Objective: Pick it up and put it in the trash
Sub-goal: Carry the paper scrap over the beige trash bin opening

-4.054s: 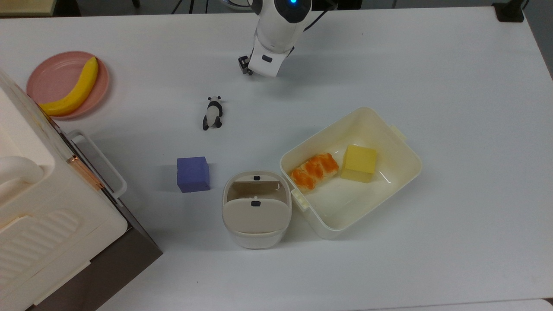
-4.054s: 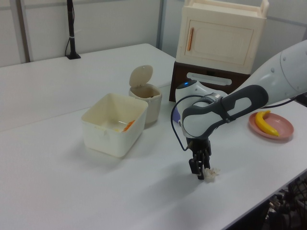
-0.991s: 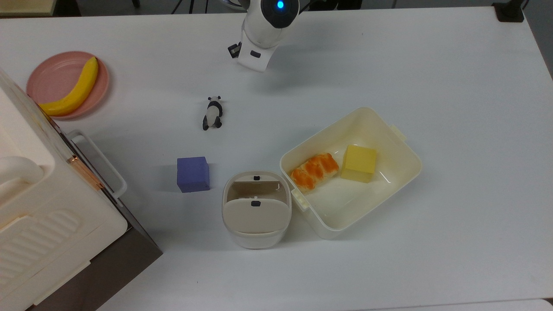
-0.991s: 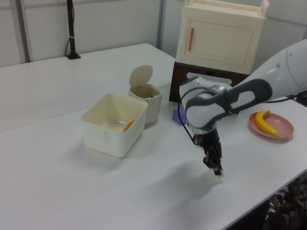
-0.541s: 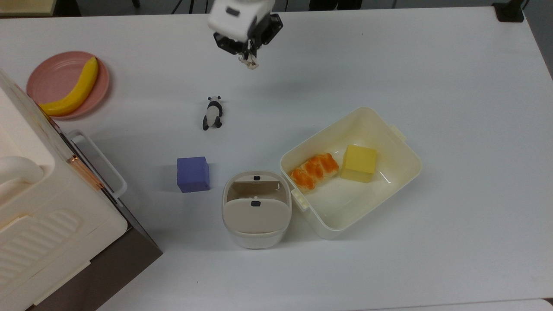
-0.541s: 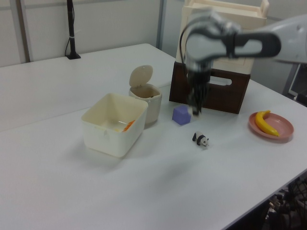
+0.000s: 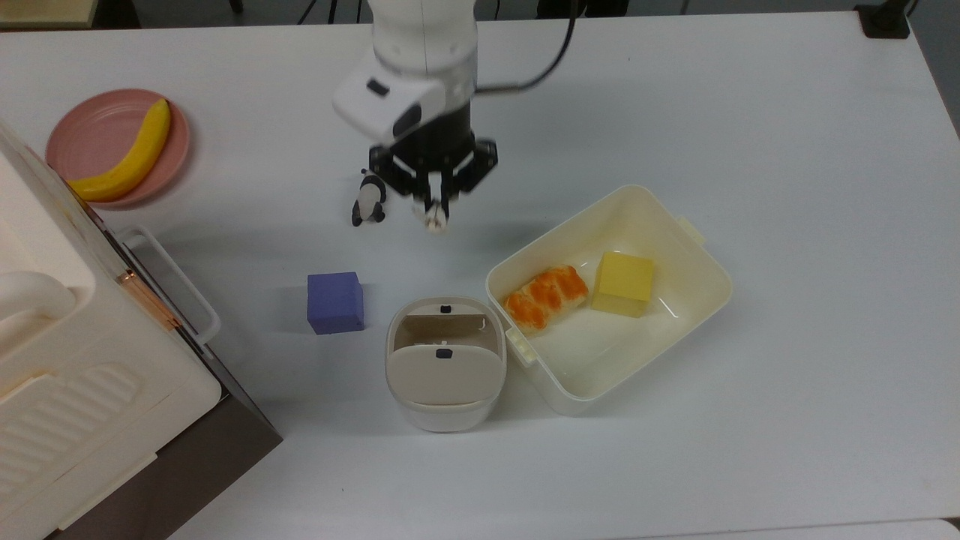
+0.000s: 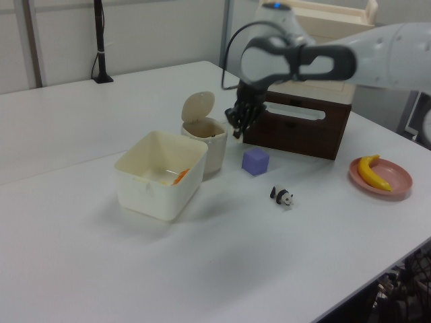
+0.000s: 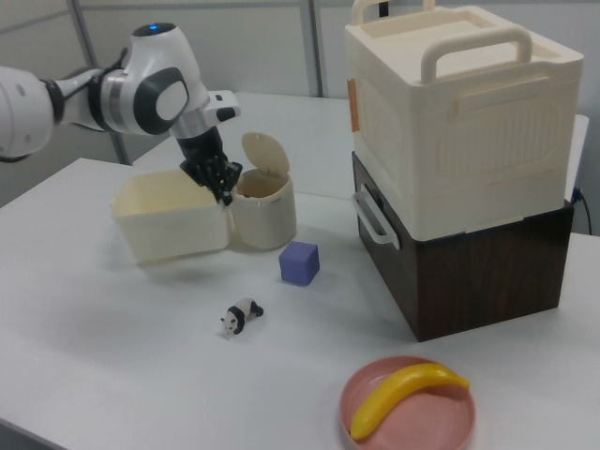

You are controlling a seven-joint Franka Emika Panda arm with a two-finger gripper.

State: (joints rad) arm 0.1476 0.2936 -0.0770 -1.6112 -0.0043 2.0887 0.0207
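My gripper (image 7: 435,212) hangs above the table, shut on the small off-white paper wad (image 7: 434,223) that pokes out below its fingertips. In the top view it is just right of the black-and-white panda figurine (image 7: 369,196). The beige trash bin (image 7: 445,390) stands lower in the top view with its flap lid raised and its opening (image 7: 442,328) showing. In the left view the gripper (image 8: 237,130) is in the air right of the bin (image 8: 205,142). In the right view the gripper (image 9: 225,195) is close to the bin's (image 9: 264,214) left rim.
A cream food box (image 7: 697,277) with a pastry and a yellow block touches the bin's right side in the top view. A purple cube (image 7: 335,302) sits left of the bin. A pink plate (image 7: 90,120) holds a banana. A cream-and-brown cabinet (image 7: 90,390) fills the lower left.
The gripper has lifted the wad off the table near the far edge and carried it past the panda toward the bin. Nothing else has moved.
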